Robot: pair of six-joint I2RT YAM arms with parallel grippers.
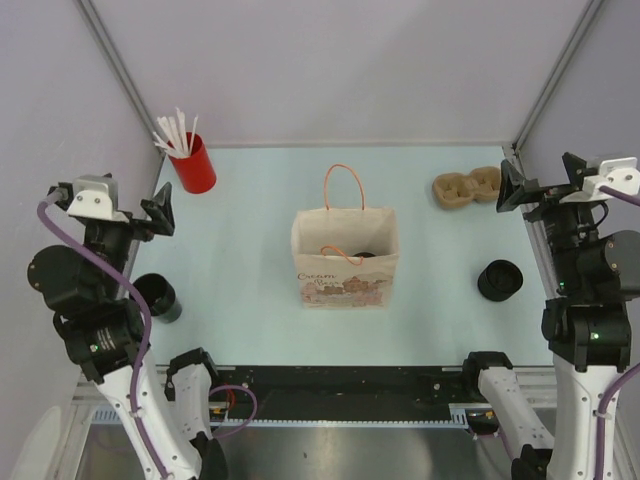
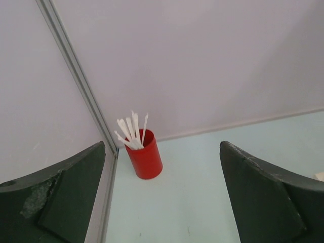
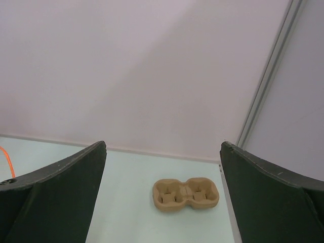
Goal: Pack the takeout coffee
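L gripper (image 1: 162, 212) & R gripper (image 1: 509, 188) wide open, empty. Coffee cup (image 1: 160, 298) sits just beside your L arm (image 1: 100, 335); careless swing could tip it.

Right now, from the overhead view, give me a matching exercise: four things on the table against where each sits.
Things: 1 red plastic cup of white straws; 2 cream paper bag with orange handles; 3 tan moulded cardboard cup carrier; 4 small round dark grey coffee cup.
Places: A far right; B near left; C centre; D far left.
Pairs: 1-D, 2-C, 3-A, 4-B.
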